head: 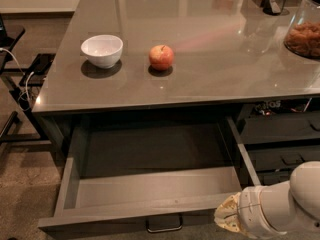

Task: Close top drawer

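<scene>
The top drawer (140, 205) stands pulled out beneath the countertop (210, 74), which carries 1 white bowl (102, 50) and 1 apple (161, 57). The gripper (229, 219) is by the drawer's front right corner; I cannot tell its grip state.

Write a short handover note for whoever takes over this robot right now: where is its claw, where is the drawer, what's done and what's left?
Gripper: low at the right end of the drawer's front panel; contact unclear.
Wide, shallow dark grey top drawer: pulled far out from under the grey countertop, small metal loop handle centred on its front.
Done: arm positioned at the drawer; drawer not closed.
Left: push the front panel in until it shuts.
</scene>
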Motion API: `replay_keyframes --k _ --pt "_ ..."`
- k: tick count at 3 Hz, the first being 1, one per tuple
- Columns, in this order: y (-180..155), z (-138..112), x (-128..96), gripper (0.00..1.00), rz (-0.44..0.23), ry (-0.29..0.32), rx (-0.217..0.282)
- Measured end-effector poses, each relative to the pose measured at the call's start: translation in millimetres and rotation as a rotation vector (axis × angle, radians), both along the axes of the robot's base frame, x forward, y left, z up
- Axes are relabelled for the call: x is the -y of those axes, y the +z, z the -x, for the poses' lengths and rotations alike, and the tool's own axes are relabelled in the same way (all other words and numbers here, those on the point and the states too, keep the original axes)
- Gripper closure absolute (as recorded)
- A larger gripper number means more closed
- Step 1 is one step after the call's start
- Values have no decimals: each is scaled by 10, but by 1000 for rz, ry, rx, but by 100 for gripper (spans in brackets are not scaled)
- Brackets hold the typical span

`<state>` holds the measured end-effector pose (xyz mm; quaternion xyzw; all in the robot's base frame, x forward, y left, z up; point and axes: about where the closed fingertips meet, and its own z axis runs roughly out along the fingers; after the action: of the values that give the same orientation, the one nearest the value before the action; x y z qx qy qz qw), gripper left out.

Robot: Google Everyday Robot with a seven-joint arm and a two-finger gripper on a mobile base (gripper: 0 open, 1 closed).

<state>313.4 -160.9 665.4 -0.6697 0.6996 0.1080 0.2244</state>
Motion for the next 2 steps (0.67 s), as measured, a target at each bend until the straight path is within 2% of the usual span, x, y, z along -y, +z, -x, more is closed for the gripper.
replay_keyframes --k 1,2 --pt "-146 -25 32 100 -5 -12 2" --pt "-147 -27 32 81 -5 -13 2"
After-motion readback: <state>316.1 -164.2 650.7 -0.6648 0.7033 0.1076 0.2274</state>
